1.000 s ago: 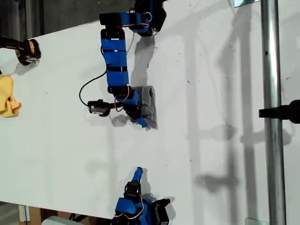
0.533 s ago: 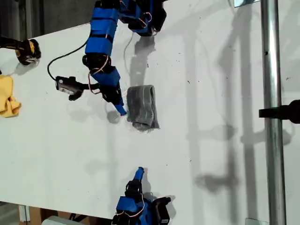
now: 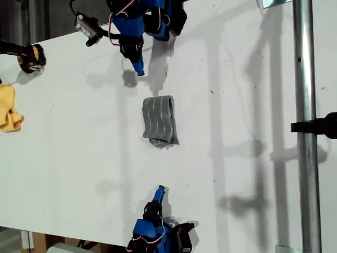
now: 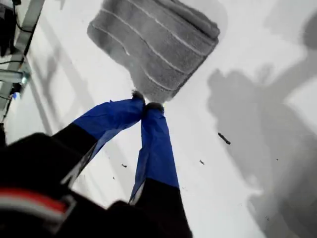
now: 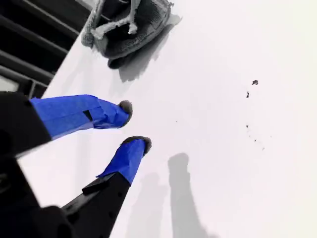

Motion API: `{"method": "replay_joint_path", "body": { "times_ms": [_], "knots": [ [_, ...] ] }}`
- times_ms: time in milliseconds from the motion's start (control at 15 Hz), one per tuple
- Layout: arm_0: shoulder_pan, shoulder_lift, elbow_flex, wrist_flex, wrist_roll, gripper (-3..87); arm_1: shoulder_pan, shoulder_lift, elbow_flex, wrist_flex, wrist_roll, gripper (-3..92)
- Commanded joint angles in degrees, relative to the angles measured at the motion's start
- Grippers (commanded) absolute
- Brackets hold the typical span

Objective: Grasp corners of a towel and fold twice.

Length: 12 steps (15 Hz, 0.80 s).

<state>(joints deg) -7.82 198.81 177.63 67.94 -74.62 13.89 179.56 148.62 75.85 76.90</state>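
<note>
Closed tip to tip on nothing, my first hand hangs over the white surface near the far edge in the exterior view. My second hand, at the near edge, has its blue-taped fingers narrowly parted and empty.

The towel lies between the two hands, touching neither, folded into a narrow thick bundle. It is grey, soft and ribbed, with thin white stripes running along its length.

The first wrist view shows its tidy end, with layers stacked and stripes straight. The second wrist view shows the other end, bunched and rounded with a pale frayed edge curling out, which the exterior view gives only as a lump.

A crumpled yellow cloth sits at the exterior view's left. A shiny metal pole stands at its right.
</note>
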Motion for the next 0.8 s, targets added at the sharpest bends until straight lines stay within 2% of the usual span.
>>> {"method": "replay_joint_path", "body": {
  "times_ms": [0,133,200,267,333,467,733],
  "knots": [
    [1.1,0.4,0.8,-1.0,-3.3,10.4,-1.8,8.6,6.3,4.9,4.4,-0.1],
    [0.4,0.4,1.1,1.7,-6.2,8.5,-1.3,9.1,12.8,3.7,7.6,0.2],
    [-0.3,0.4,1.1,3.6,-6.7,8.4,-0.7,9.1,17.2,4.4,14.2,0.6],
    [-0.7,0.2,1.1,6.2,-10.0,8.4,-0.6,8.7,18.5,4.9,13.6,6.2],
    [-0.6,0.2,1.1,6.2,-4.2,8.4,-2.0,8.7,17.7,5.2,13.2,8.4],
    [-0.4,0.2,1.1,5.7,21.3,8.3,-3.8,8.7,17.6,5.9,9.1,8.4],
    [-0.6,0.2,1.1,6.0,19.3,8.1,-4.7,8.7,17.6,5.9,9.1,8.4]
  ]
}}
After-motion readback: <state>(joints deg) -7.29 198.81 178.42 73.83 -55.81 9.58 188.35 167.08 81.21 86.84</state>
